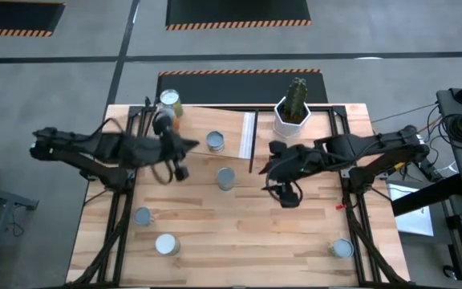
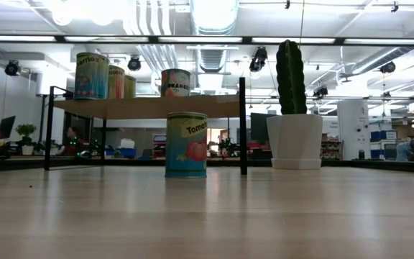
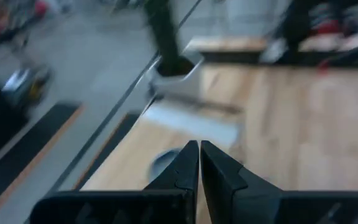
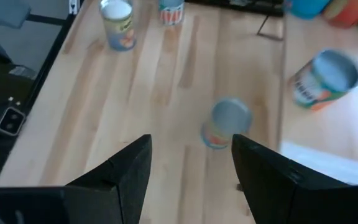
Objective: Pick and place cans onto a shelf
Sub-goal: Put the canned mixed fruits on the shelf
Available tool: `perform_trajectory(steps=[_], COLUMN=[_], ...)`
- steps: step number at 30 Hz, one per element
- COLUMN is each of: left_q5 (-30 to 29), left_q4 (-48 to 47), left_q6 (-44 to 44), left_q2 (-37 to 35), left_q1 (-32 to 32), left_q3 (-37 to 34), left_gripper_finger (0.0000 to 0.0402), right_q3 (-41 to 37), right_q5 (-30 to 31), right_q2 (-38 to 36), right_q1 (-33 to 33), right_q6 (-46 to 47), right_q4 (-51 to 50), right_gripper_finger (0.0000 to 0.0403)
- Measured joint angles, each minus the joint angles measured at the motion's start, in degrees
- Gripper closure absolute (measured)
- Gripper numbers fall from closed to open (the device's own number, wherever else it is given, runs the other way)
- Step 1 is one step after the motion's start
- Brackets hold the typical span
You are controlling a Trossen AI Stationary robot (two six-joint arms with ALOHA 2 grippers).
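The shelf [image 1: 231,128] is a pale panel on thin black legs at the table's far middle. Cans stand on it: one at its far left corner [image 1: 169,100] and one near its middle [image 1: 215,142]; the low view shows four cans on it [image 2: 92,75] [image 2: 116,81] [image 2: 176,83]. One can [image 1: 225,178] stands on the table just in front of the shelf and also shows in the right wrist view [image 4: 225,124]. My left gripper [image 1: 191,145] is shut and empty over the shelf [image 3: 199,155]. My right gripper [image 1: 268,165] is open and empty, right of that can [image 4: 191,165].
A white pot with a cactus [image 1: 292,116] stands at the shelf's right end. More cans stand on the table at the near left [image 1: 141,216] [image 1: 165,244] and near right [image 1: 341,249]. Bare planks lie in the table's near middle [image 1: 247,233].
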Motion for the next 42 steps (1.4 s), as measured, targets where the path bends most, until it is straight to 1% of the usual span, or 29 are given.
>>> perform_trajectory(steps=[4,8,11,15,18,21,24,26,28,30,34,38,42], left_q5=[-0.4,-0.4,-0.4,-0.5,-0.5,-0.7,-0.8,-0.8,-0.9,-0.9,-0.9,-0.9,-0.9], left_q4=[10.8,17.7,19.5,19.7,19.9,20.0,20.1,20.3,21.0,21.7,21.9,21.8,21.6], left_q6=[2.8,4.4,4.4,4.4,4.6,5.0,6.0,7.1,8.0,9.3,10.0,10.1,10.2], left_q2=[-2.4,-3.0,-2.7,-2.1,-2.0,-2.0,-2.0,-2.0,-2.0,-2.0,-2.0,-2.0,-2.0], left_q1=[-7.3,-11.3,-12.4,-12.4,-12.4,-12.4,-12.4,-12.4,-12.4,-12.4,-12.4,-12.4,-12.4], left_q3=[-6.3,-10.8,-12.2,-12.8,-12.8,-12.8,-12.7,-12.2,-12.0,-12.0,-12.1,-12.7,-13.6], left_gripper_finger=[0.0402,0.0402,0.0402,0.0402,0.0402,0.0402,0.0402,0.0402,0.0402,0.0402,0.0402,0.0402,0.0402], right_q3=[-3.2,-6.7,-8.8,-10.3,-11.5,-12.1,-12.8,-13.3,-13.9,-14.6,-16.4,-18.8,-22.2], right_q5=[0.0,-0.2,-1.7,-3.5,-3.7,-5.3,-8.5,-11.7,-15.1,-16.7,-16.8,-15.9,-15.6], right_q2=[0.0,0.0,0.0,0.1,0.1,0.2,0.2,0.2,0.2,0.2,0.2,0.2,0.2], right_q1=[1.3,2.0,2.5,3.8,4.9,6.0,7.1,8.2,10.1,13.1,19.5,25.4,29.5], right_q6=[5.8,14.4,21.9,31.5,37.3,43.1,51.3,58.6,65.4,70.6,83.1,93.6,103.3], right_q4=[0.0,-0.4,-1.3,-3.8,-4.7,-5.1,-5.4,-6.3,-7.6,-9.0,-12.7,-12.7,-13.4], right_gripper_finger=[0.0193,0.0193,0.0193,0.0193,0.0193,0.0193,0.0193,0.0193,0.0193,0.0193,0.0193,0.0193,0.0192])
